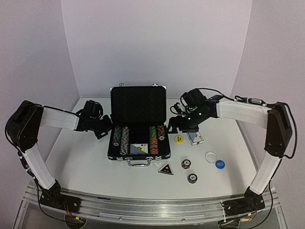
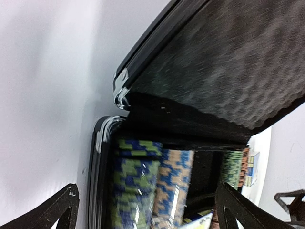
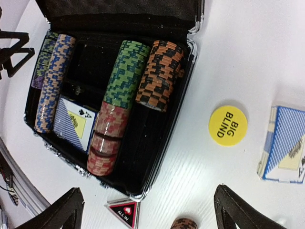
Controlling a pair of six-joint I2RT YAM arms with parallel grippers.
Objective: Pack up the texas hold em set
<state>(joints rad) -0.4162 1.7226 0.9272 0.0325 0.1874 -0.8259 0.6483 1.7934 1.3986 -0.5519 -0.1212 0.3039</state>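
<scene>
Left tool (image 1: 105,130) and right tool (image 1: 171,125) are hanging wide open, gripping nothing, the open briefcase (image 1: 138,105) sitting between them, a yellow disc (image 1: 178,139) lying on the worktop (image 1: 86,157) just ahead of the right tool

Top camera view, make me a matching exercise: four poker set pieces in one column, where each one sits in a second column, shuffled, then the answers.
Things:
1. yellow disc
2. blue disc
3. triangular marker
4. deck showing an ace

Places:
A. on the table in front of the briefcase, right of its handle
B. inside the briefcase, between chip rows
C. beside the clear disc, farthest right
D. between the briefcase and the loose card deck

Pairs: 1-D, 2-C, 3-A, 4-B
</scene>
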